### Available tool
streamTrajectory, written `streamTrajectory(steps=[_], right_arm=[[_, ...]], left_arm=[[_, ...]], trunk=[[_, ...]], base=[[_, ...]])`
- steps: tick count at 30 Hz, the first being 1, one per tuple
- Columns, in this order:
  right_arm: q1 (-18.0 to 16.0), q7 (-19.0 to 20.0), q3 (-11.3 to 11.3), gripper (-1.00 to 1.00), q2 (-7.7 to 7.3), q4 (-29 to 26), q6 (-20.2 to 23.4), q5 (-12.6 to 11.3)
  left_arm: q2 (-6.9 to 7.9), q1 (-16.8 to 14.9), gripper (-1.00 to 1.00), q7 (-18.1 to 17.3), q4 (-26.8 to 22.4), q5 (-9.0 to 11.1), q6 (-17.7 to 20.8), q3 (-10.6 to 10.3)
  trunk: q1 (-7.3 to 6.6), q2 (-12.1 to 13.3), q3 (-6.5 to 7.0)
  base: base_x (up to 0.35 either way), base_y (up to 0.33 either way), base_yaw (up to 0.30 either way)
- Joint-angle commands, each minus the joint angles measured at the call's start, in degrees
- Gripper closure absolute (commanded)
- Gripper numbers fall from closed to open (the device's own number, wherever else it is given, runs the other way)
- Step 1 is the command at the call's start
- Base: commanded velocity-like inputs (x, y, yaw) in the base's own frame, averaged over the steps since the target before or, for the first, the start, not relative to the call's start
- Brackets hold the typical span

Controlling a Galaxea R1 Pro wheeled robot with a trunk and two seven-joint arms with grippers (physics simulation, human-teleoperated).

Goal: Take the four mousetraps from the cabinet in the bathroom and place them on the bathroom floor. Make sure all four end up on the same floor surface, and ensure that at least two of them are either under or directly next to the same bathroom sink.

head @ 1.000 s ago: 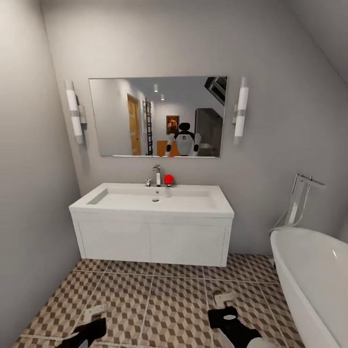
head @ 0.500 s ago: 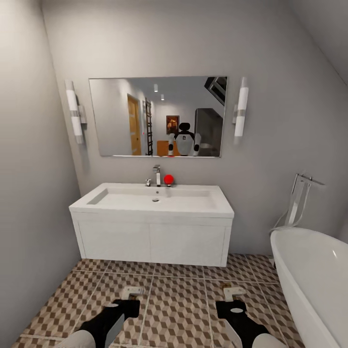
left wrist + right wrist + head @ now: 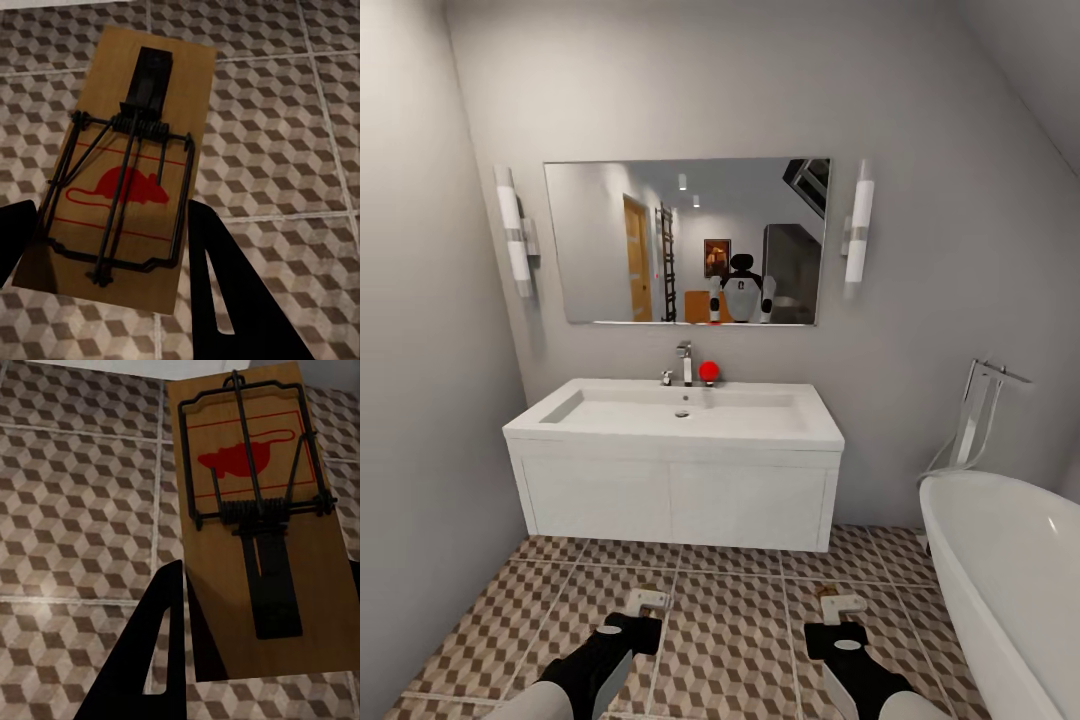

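Head view faces sink point(image 3: 682, 412); wrist views close above shared floor point(image 3: 720, 640).

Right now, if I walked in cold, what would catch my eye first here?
Probably the white bathroom sink against the far wall, a red ball beside its chrome tap and the robot's reflection in the mirror above. Below, the left gripper and right gripper each hold a mousetrap above the cube-patterned bathroom floor.

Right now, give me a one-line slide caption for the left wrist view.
Left gripper holding a mousetrap, red mouse print facing the camera, above the cube-patterned bathroom floor.
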Motion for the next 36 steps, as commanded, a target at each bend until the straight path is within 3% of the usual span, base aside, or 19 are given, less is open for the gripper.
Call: streamTrajectory(steps=[1, 4, 15, 36], right_arm=[[0.0, 0.0, -0.5, 1.00, 0.02, 0.0, 0.0, 0.5], [0.0, -0.1, -0.5, 1.00, -0.06, 0.0, 0.0, 0.4], [0.0, -0.1, -0.4, 1.00, 0.13, 0.0, -0.2, 0.4], [0.0, -0.1, -0.4, 1.00, 0.14, 0.2, -0.3, 0.5]], left_arm=[[0.01, 0.0, 1.00, 0.5, -0.1, -0.3, 0.3, -0.4], [-0.09, 0.0, 1.00, 0.8, -0.1, -0.2, 0.3, -0.3], [-0.07, 0.0, 1.00, 0.8, 0.1, 0.2, -2.2, 0.0], [0.00, 0.0, 1.00, 1.0, 0.1, 0.3, -2.4, 0.1]], trunk=[[0.00, 0.0, -0.07], [0.00, 0.0, -0.07], [2.41, -4.4, -2.04], [7.03, -12.9, -5.81]], base=[[0.000, 0.000, 0.000], [0.000, 0.000, 0.000], [0.000, 0.000, 0.000], [0.000, 0.000, 0.000]])
